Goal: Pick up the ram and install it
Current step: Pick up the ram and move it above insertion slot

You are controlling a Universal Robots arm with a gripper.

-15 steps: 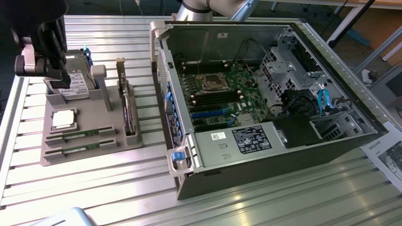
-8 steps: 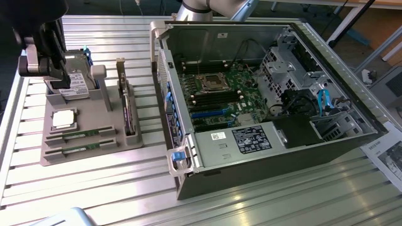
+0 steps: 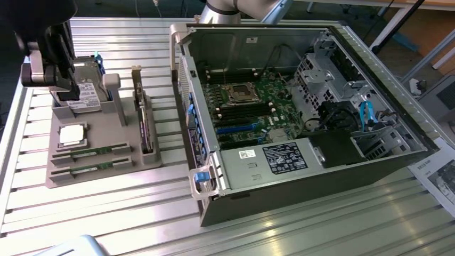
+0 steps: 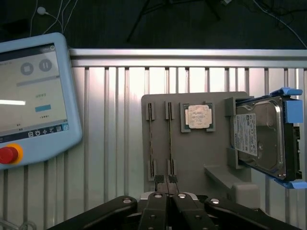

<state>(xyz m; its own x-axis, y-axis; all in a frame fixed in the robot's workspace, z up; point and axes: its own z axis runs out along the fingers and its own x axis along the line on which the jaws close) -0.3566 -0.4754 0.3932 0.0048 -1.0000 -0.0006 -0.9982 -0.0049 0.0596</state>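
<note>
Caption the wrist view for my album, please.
Gripper hovering over a gray holder with two ram sticks, a processor and a hard drive.

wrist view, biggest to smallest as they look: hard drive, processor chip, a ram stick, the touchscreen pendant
1. touchscreen pendant, even partly out of frame
2. hard drive
3. processor chip
4. ram stick, longer than the chip but far thinner

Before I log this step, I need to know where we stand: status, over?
Pincer shut, holding nothing, above the grey tray. Both ram sticks in their tray slots, untouched. Processor chip beside them, apart; no blocker seen.
</note>
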